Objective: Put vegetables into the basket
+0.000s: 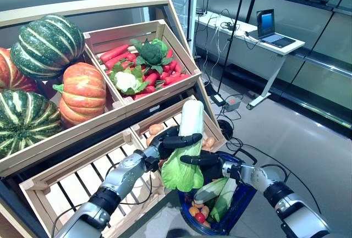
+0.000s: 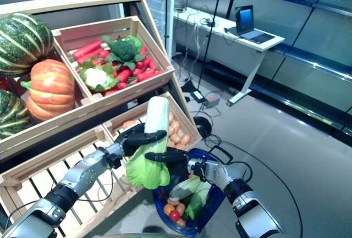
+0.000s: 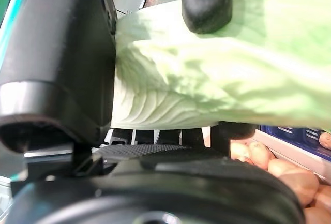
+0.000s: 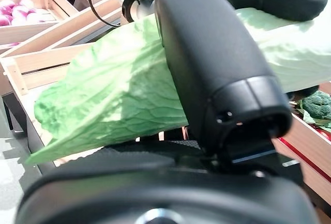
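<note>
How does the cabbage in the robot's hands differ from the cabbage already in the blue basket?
The held napa cabbage is held nearly level above a crate beside the basket, gripped by the left hand and right hand; the cabbage in the basket lies tilted, untouched. The held one shows whole, the other partly hidden. Both are pale green and leafy.

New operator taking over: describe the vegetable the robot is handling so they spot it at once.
Start at the wooden crate stand, then drop to the blue basket at its foot. Above a crate beside the basket, the left hand and right hand grip a napa cabbage, held nearly level: a white-stemmed vegetable with frilly green leaves.
</note>
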Available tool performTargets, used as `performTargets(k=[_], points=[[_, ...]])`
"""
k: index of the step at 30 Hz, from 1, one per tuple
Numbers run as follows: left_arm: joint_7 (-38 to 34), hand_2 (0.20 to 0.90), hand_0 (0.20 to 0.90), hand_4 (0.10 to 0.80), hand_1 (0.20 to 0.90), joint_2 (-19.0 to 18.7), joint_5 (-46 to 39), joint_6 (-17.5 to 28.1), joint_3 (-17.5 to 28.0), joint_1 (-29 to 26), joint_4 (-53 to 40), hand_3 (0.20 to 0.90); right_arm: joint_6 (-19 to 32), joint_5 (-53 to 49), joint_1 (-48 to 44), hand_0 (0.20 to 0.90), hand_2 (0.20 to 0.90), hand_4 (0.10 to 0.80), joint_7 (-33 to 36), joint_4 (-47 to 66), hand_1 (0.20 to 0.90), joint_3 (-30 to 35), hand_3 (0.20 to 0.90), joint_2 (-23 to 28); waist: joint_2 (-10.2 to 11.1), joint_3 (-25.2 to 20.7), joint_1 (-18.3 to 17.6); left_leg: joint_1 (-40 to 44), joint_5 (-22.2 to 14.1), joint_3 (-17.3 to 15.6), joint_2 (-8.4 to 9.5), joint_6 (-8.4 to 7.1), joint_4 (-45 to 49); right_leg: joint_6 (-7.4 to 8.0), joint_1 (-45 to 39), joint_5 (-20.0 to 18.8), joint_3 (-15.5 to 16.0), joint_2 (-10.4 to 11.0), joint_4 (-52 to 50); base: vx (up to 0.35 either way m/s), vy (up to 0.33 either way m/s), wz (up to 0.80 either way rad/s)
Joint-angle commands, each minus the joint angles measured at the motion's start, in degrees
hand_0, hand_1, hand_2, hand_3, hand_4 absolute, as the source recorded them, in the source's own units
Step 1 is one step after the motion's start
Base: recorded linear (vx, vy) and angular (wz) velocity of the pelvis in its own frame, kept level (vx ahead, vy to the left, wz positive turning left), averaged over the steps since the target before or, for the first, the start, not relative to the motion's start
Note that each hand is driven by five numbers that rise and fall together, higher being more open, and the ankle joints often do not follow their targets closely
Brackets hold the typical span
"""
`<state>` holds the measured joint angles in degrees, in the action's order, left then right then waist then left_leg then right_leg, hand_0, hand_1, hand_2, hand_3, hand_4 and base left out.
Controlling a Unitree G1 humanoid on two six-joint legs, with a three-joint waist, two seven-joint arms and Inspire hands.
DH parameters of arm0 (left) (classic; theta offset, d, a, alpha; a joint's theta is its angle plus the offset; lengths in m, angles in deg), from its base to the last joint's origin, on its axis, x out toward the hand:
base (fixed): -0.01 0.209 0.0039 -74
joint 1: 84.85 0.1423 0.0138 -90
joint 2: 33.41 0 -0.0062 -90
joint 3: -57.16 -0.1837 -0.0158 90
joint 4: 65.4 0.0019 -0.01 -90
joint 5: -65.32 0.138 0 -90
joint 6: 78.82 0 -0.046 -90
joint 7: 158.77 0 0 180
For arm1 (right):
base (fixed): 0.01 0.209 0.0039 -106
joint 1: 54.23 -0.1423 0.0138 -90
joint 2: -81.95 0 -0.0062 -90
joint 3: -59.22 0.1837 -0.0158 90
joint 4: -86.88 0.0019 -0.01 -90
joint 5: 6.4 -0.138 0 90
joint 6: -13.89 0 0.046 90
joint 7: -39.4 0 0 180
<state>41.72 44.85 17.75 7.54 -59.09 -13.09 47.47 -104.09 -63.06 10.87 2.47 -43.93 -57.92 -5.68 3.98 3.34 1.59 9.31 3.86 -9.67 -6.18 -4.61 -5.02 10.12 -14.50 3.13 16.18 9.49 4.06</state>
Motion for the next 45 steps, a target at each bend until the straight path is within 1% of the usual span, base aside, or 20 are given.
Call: performTargets(k=[1, 2, 3, 4, 5, 8, 16, 28, 37, 41, 44, 45], points=[[6.9, 0.300, 0.300, 0.400, 0.300, 8.8, -5.5, 5.0, 0.2, -10.2, -9.9, 0.300, 2.2, -3.3, -5.3, 0.300, 0.300, 0.400, 1.0, -1.1, 0.300, 0.4, 0.300, -5.2, -2.3, -1.9, 1.1, -0.1, -2.8, 2.1, -1.21, -0.25, 0.0, -3.07, 3.2, -6.3, -1.2, 1.2, 0.9, 0.000, 0.000, 0.00], [6.8, 0.300, 0.300, 0.400, 0.300, 8.7, -5.0, 4.7, 0.4, -10.0, -9.7, 0.300, 2.6, -3.1, -5.2, 0.300, 0.300, 0.400, 1.3, -1.1, 0.300, 0.6, 0.300, -5.0, -2.3, -1.8, 1.0, 0.0, -2.8, 2.1, -1.23, -0.25, 0.0, -3.06, 3.2, -6.4, -1.2, 1.2, 0.9, 0.000, 0.000, 0.00], [6.9, 0.413, 0.413, 0.475, 0.413, 8.6, -4.6, 4.4, 0.4, -9.8, -9.4, 0.413, 2.9, -3.1, -5.0, 0.300, 0.300, 0.400, 1.6, -1.2, 0.300, 0.8, 0.300, -4.8, -2.3, -1.8, 1.0, 0.1, -2.8, 2.1, -1.24, -0.27, 0.0, -3.05, 3.2, -6.4, -1.2, 1.2, 0.9, 0.000, 0.000, 0.00], [6.6, 0.827, 0.827, 0.751, 0.827, 8.1, -4.2, 4.1, 0.6, -9.4, -8.9, 0.827, 3.3, -3.2, -4.5, 0.300, 0.300, 0.400, 2.0, -1.4, 0.300, 1.2, 0.300, -4.4, -2.3, -1.8, 1.0, 0.1, -2.8, 2.1, -1.23, -0.28, 0.0, -3.01, 3.2, -6.4, -1.3, 1.2, 0.9, 0.000, 0.000, 0.00], [6.6, 0.900, 0.900, 0.800, 0.900, 8.0, -4.1, 4.1, 0.7, -9.3, -8.7, 0.900, 3.5, -3.2, -4.4, 0.300, 0.300, 0.400, 2.2, -1.5, 0.300, 1.3, 0.300, -4.3, -2.3, -1.8, 1.0, 0.1, -2.8, 2.1, -1.23, -0.28, 0.0, -3.00, 3.2, -6.4, -1.3, 1.2, 0.9, 0.000, 0.000, 0.00], [6.0, 0.900, 0.900, 0.800, 0.900, 7.2, -3.1, 3.3, 1.9, -8.5, -7.9, 0.900, 4.8, -2.7, -3.4, 0.300, 0.300, 0.400, 3.1, -2.0, 0.300, 2.4, 0.300, -3.1, -2.4, -1.8, 0.9, 0.1, -2.8, 1.8, -1.33, -0.28, 0.0, -2.95, 3.2, -6.4, -1.3, 1.2, 0.9, 0.000, 0.000, 0.00], [4.8, 0.900, 0.900, 0.800, 0.900, 4.0, 0.4, 4.1, 6.0, -5.4, -5.1, 0.900, 7.7, -4.1, 0.8, 0.300, 0.300, 0.400, 6.4, -3.5, 0.300, 7.6, 0.300, 0.5, -2.6, -1.4, 0.6, 0.0, -2.5, 1.3, -1.60, -0.42, 0.0, -2.75, 3.5, -6.7, -1.4, 1.3, 0.9, -0.001, 0.000, -0.01], [5.3, 0.900, 0.900, 0.800, 0.900, -0.9, 2.4, 6.2, 13.7, -2.8, 1.4, 0.900, 11.3, -5.1, 7.1, 0.300, 0.300, 0.400, 5.6, -9.3, 0.300, 17.2, 0.300, 4.6, -3.0, -0.8, 0.0, 0.1, -2.5, 0.5, -1.97, -0.63, 0.0, -2.49, 3.7, -6.6, -1.4, 1.3, 0.9, 0.000, 0.000, -0.02], [4.0, 0.900, 0.900, 0.800, 0.900, -1.2, 1.7, 8.1, 16.5, -2.2, 4.3, 0.900, 14.4, -7.1, 8.2, 0.300, 0.300, 0.400, 7.1, -12.0, 0.300, 21.8, 0.300, 5.9, -3.2, -0.1, -0.4, 0.1, -2.6, 0.5, -2.18, -0.94, 0.0, -2.47, 3.8, -6.4, -1.6, 1.2, 0.9, 0.002, -0.002, -0.02], [1.7, 0.900, 0.900, 0.800, 0.900, -0.4, 3.8, 11.3, 17.2, -1.1, 5.3, 0.900, 16.0, -7.3, 8.8, 0.300, 0.300, 0.400, 9.2, -12.6, 0.300, 23.7, 0.300, 5.5, -3.3, 0.1, -0.3, 0.4, -2.8, 0.6, -2.20, -0.98, 0.0, -2.52, 3.7, -6.3, -1.6, 1.1, 0.9, 0.005, -0.003, -0.01], [-0.4, 0.900, 0.900, 0.800, 0.900, 1.0, 5.2, 12.9, 17.4, 0.3, 5.2, 0.900, 17.3, -6.9, 8.8, 0.300, 0.300, 0.400, 11.4, -13.8, 0.300, 24.9, 0.300, 5.0, -3.2, 0.3, 0.1, 0.5, -3.0, 0.8, -2.16, -0.92, 0.0, -2.65, 3.5, -6.1, -1.5, 1.0, 0.9, 0.010, -0.013, 0.00], [-1.7, 0.900, 0.900, 0.800, 0.900, 2.3, 6.3, 14.2, 17.0, 1.7, 5.2, 0.900, 18.5, -6.2, 8.6, 0.300, 0.300, 0.400, 13.3, -14.5, 0.300, 25.4, 0.300, 4.4, -3.2, 0.5, 0.4, 0.6, -3.0, 0.9, -2.14, -0.86, 0.0, -2.72, 3.4, -6.2, -1.4, 1.0, 0.9, 0.030, -0.031, 0.00]])
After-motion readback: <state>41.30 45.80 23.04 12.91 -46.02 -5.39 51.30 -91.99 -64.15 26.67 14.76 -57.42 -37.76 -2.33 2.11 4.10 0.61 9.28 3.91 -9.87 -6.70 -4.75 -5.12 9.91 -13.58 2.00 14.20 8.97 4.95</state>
